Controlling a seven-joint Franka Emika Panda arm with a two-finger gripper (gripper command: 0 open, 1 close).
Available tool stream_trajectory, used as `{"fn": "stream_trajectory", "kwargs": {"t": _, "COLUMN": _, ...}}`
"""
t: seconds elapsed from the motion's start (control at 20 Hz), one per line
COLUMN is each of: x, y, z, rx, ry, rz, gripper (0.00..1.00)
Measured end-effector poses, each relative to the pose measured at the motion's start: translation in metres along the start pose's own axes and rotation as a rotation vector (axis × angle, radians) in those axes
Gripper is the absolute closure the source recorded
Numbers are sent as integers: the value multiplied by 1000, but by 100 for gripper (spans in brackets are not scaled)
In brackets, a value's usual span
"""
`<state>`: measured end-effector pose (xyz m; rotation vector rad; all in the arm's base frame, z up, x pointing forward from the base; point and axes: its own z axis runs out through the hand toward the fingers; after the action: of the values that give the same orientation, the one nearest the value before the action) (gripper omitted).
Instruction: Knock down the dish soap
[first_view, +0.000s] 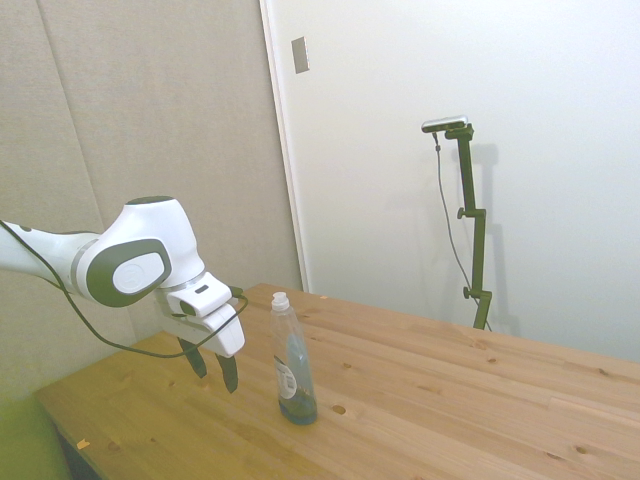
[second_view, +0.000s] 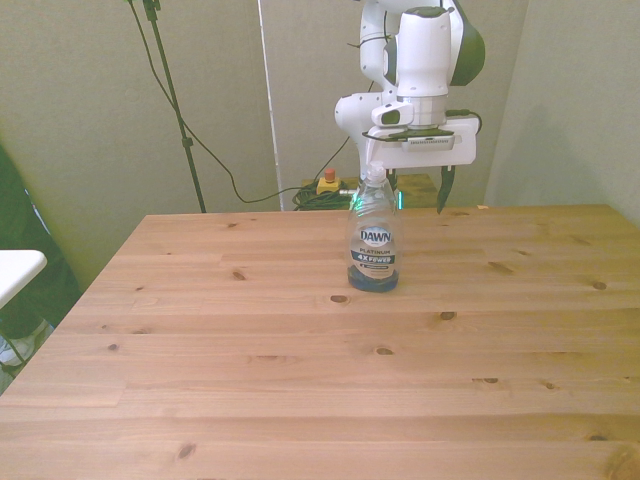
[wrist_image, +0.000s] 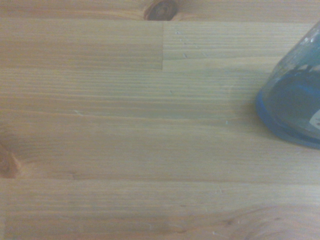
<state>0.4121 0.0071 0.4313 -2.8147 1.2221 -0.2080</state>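
1. We see the dish soap (first_view: 294, 360) standing upright on the wooden bench (first_view: 450, 400), cap on top and a pool of blue liquid settled at the base. In the front view it stands a little past the middle of the bench, nearer the far edge, with bare wood all around it.

2. Our gripper (first_view: 214, 370) hangs just beside the bottle, apart from it, on the side away from the front camera. Its fingers point down and stand apart, with nothing between them; in the front view one dark finger (second_view: 443, 190) shows clear of the bottle toward the front view's right, while the other is mostly hidden behind the bottle's neck.

3. We judge the fingers would do best at about the bottle's upper half because a push high up tips a tall, slim bottle most easily, whereas a push low down would more likely slide it.

4. The fingers need not close on anything; a sideways sweep is enough, so an empty gripper suits the job.

5. The wrist view shows the bottle's blue base (wrist_image: 295, 107) at the edge of the picture, resting flat on the planks, so it has not yet been tipped.

6. Most of the weight sits low, so we expect a light nudge might only rock it; a firm push through the neck looks safer.
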Motion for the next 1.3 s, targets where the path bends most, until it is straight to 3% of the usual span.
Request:
{"fn": "stream_trajectory", "kwargs": {"t": 0.1, "x": 0, "y": 0, "z": 1, "rx": -1, "ry": 0, "rz": 0, "gripper": 0}}
{"fn": "stream_trajectory", "kwargs": {"t": 0.15, "x": -2, "y": -2, "z": 1, "rx": 0, "ry": 3, "rz": 1, "gripper": 100}}
{"fn": "stream_trajectory", "kwargs": {"t": 0.4, "x": -3, "y": 1, "z": -6, "rx": 31, "ry": 51, "rz": 35, "gripper": 100}}
{"fn": "stream_trajectory", "kwargs": {"t": 0.75, "x": 21, "y": 37, "z": -47, "rx": 52, "ry": 159, "rz": 100, "gripper": 100}}
{"fn": "stream_trajectory", "kwargs": {"t": 1.3, "x": 60, "y": 53, "z": -32, "rx": 44, "ry": 247, "rz": 155, "gripper": 100}}
